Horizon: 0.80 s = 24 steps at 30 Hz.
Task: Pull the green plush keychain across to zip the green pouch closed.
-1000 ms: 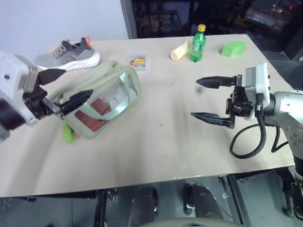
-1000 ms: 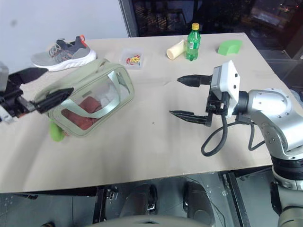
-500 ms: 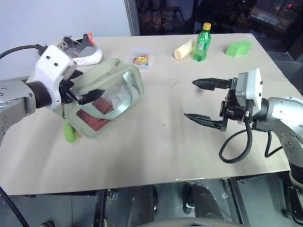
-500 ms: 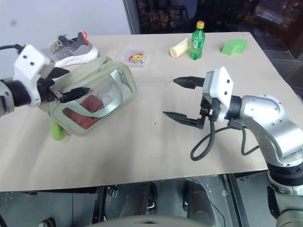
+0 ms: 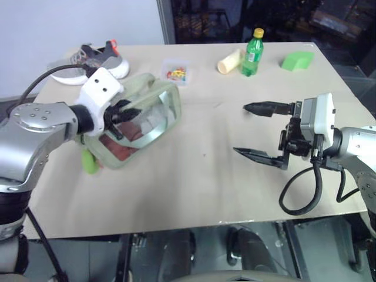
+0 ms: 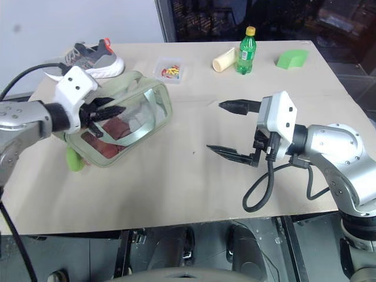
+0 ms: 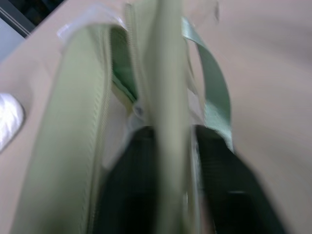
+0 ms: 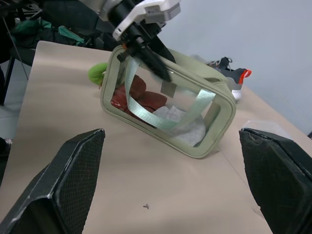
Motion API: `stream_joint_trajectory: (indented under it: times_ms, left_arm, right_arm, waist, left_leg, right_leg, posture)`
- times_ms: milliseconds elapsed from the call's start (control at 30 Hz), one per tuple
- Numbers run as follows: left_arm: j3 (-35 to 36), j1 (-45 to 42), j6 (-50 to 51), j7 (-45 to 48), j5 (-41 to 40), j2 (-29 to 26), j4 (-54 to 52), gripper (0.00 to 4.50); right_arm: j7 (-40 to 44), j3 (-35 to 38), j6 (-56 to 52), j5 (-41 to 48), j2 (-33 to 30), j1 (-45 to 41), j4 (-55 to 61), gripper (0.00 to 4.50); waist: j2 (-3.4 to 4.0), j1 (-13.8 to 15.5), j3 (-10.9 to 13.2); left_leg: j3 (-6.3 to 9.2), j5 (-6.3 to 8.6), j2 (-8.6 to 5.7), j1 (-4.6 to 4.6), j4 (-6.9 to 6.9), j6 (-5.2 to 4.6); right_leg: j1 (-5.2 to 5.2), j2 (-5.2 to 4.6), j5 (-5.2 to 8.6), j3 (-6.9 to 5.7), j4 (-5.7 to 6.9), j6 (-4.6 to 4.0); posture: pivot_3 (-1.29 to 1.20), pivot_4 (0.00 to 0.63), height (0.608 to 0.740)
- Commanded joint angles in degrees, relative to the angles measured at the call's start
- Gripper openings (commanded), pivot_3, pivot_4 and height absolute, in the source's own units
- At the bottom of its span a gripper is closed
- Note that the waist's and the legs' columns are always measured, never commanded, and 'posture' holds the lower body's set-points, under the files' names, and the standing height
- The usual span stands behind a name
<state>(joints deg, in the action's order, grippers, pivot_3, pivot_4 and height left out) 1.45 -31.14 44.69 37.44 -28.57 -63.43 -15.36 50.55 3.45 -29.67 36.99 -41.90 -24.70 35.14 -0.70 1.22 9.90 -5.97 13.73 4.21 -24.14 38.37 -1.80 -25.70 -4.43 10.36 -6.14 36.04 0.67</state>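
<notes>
A beige desk against a pale wall and dark glass, with the green pouch [image 5: 136,121] lying at its left side.

The left gripper [image 5: 124,113] is clamped on the pouch's upper edge by the zipper; the right gripper [image 5: 262,132] hangs spread wide and empty, well apart over bare desk. The green plush keychain [image 5: 89,161] hangs at the pouch's near-left end, touching the desk. Soft and light, it will squash easily, so pinch it close to the zipper; the floppy fabric pouch likely needs bracing.
</notes>
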Motion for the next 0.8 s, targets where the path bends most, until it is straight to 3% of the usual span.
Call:
stream_joint_trajectory:
  times_ms: [33,233,500,633,667,700,767,800]
  left_arm:
    - [0.1,-3.0,-6.9,2.9,3.3,1.8,1.1,0.03]
    - [-0.6,-5.6,-21.9,16.6,3.5,5.7,0.8,0.03]
    - [-8.3,-9.9,-31.4,26.1,9.7,13.5,9.9,0.03]
    - [-8.3,-9.8,-32.1,27.0,9.7,16.7,10.2,1.40]
    - [-7.2,-9.7,-31.3,26.3,9.4,16.9,9.8,1.56]
    - [-6.3,-9.5,-30.5,26.2,8.7,16.7,9.2,2.16]
    - [-2.4,-7.1,-27.8,26.9,4.6,15.4,5.5,2.72]
    - [-0.8,-6.0,-26.7,27.1,2.8,15.0,3.8,2.72]
  right_arm:
    - [-1.2,2.0,0.6,0.3,-0.8,0.1,2.5,4.50]
    - [-2.8,2.3,-0.1,0.5,-1.4,0.7,3.5,4.50]
    - [-5.7,2.3,-0.3,-1.6,-2.6,0.9,4.2,4.50]
    - [-7.3,1.2,-0.2,-4.5,-3.8,1.1,5.6,4.50]
    - [-7.9,0.9,-0.3,-5.2,-3.9,0.9,6.1,4.50]
    - [-8.4,0.7,-0.3,-5.8,-3.8,0.8,6.5,4.50]
    - [-8.8,-0.6,-0.1,-7.3,-3.8,0.0,6.8,4.50]
    - [-8.8,-1.2,0.1,-8.0,-3.8,-0.4,6.9,4.50]
  waist:
    - [-0.04,0.1,0.0]
    - [-0.22,0.1,0.1]
    - [-0.25,-0.1,0.1]
    - [-0.25,-0.3,0.1]
    - [-0.25,-0.3,0.1]
    - [-0.25,-0.3,0.2]
    - [-0.26,-0.4,0.2]
    - [-0.26,-0.6,0.2]
  left_leg:
    - [0.01,0.00,0.00,0.00,0.02,0.00]
    - [0.03,0.00,0.00,-0.09,0.04,0.00]
    - [0.04,0.00,-0.01,-0.09,0.10,-0.02]
    - [0.06,0.00,0.00,-0.08,0.25,-0.02]
    - [0.06,0.00,0.01,-0.06,0.27,-0.03]
    - [0.07,0.00,0.01,-0.05,0.27,-0.03]
    - [0.07,0.00,0.02,-0.04,0.30,-0.03]
    - [0.07,0.00,0.02,-0.03,0.30,-0.03]
  right_leg:
    - [0.01,0.00,0.00,0.00,0.00,-0.01]
    - [-0.01,0.00,-0.03,-0.02,-0.03,0.04]
    - [0.01,0.03,-0.07,-0.02,0.01,0.11]
    - [0.00,0.03,-0.07,-0.01,0.17,0.11]
    - [0.00,0.03,-0.07,0.01,0.20,0.11]
    - [0.00,0.03,-0.07,0.02,0.24,0.11]
    - [-0.01,0.04,-0.06,0.03,0.30,0.11]
    - [-0.01,0.04,-0.06,0.04,0.32,0.11]
  posture:
    - [0.00,0.150,0.740]
    - [0.00,0.150,0.740]
    - [0.00,0.150,0.740]
    - [0.00,0.150,0.740]
    - [0.00,0.150,0.740]
    - [0.00,0.150,0.740]
    - [0.00,0.150,0.740]
    - [0.00,0.150,0.740]
